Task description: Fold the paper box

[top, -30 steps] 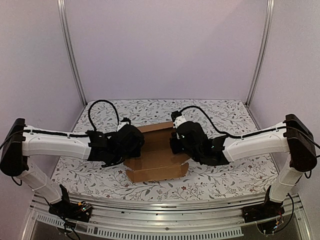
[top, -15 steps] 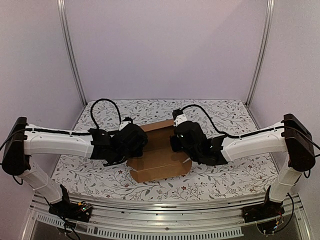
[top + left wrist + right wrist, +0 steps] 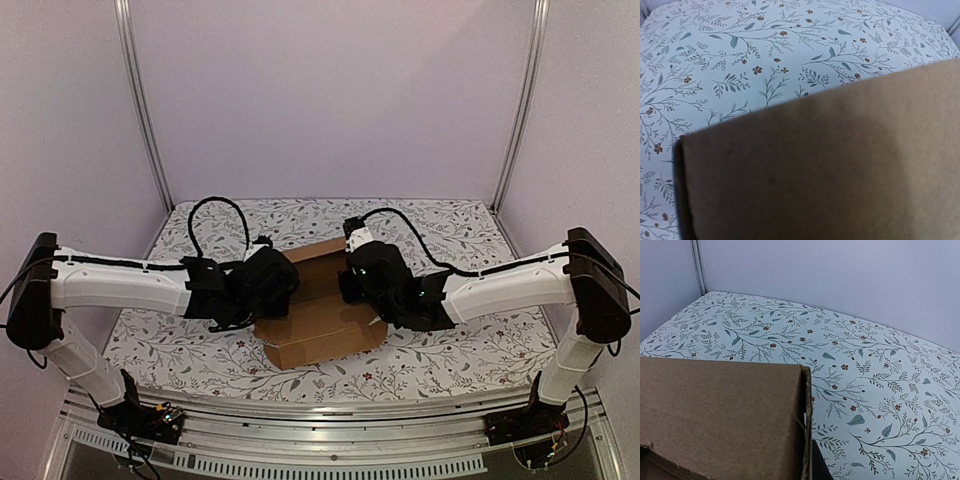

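The paper box [image 3: 318,312] was found approx. mid-desk, sat between the two arms on the floral desk [image 3: 470,345], part-folded: base flat, back panel raised, front wall bent up along the near edge. The left end effector [image 3: 268,285] was set against the box's left side and the right end effector [image 3: 365,275] at its right-rear corner. Both were masked by their own wrist housings from above, so released vs. clenched could not be told for either. No help was had from the wrist views: cardboard filled most of the left one at v. close range, and a standing wall w/ its corner edge was shown in the right one, no fingertips made out. Risks, as judged: the light box could be skidded or twisted across the desk if pushed harder from one side. A wall could spring back if let go before a tab was tucked, and a panel could be buckled off-crease by too much squeeze, esp. w/ both close views blocked.
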You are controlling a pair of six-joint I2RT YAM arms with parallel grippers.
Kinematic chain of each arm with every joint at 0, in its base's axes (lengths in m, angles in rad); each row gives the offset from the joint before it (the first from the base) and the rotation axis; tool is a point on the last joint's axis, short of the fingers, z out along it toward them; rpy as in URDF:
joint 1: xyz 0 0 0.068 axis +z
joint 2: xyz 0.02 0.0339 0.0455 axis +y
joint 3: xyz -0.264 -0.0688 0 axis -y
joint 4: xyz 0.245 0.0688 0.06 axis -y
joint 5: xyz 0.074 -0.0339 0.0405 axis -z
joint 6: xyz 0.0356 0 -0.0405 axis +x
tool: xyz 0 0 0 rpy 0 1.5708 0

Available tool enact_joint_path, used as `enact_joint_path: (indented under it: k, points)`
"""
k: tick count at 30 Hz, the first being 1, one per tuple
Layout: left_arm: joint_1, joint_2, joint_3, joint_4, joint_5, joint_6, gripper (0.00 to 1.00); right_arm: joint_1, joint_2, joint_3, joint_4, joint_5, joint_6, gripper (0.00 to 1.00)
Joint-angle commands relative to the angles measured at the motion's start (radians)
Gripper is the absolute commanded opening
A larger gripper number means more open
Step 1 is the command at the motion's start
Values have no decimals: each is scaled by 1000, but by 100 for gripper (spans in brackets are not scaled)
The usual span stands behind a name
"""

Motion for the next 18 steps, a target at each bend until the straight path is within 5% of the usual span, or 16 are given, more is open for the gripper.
enact_joint_path:
  k: [1,10,16,18]
  points:
    - [-33,-23,12,30,29,55,44,20,10,34,34,-13,3,0]
    - [-49,-140,-90,28,86,79,69,4,39,39,12,-24,-17,0]
    - [-51,-294,-153,34,158,168,75,-25,58,33,12,-94,-39,0]
    - [-52,-358,-174,47,182,221,88,-35,65,26,16,-132,-51,0]
